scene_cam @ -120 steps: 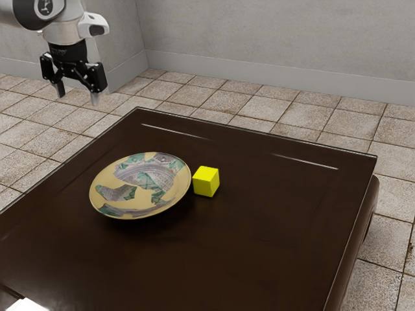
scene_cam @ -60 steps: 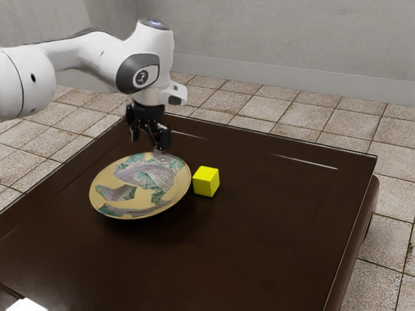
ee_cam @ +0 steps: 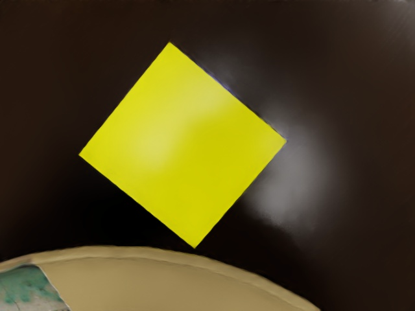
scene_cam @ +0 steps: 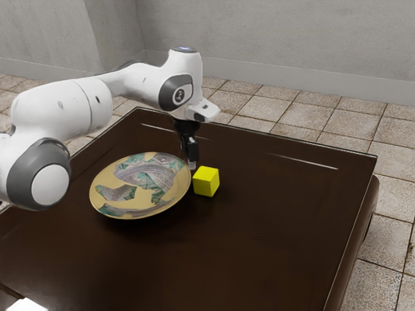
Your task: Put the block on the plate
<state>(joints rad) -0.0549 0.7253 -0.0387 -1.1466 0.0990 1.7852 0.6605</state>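
The block (scene_cam: 206,181) is a plain yellow cube sitting on the bench (scene_cam: 259,233), off the plate (scene_cam: 108,203) and just beside its rim. In the wrist view its top is a bare square, one corner pointing toward the rim; whether block and plate touch, I cannot tell. The plate is tan, with green and grey patches, and lies toward the exterior view's left from the block.

The hand (scene_cam: 191,166) points down close to the block, near the plate's edge, with the block under its camera. It is seen side-on, so I cannot tell whether it is spread or pressed together. The white arm (scene_cam: 133,80) reaches in from the exterior view's left.

The bench is dark and glossy, with a pale glare by the block in the wrist view. Around it lies a tiled floor (scene_cam: 306,116), and beyond stands a grey wall (scene_cam: 272,32).
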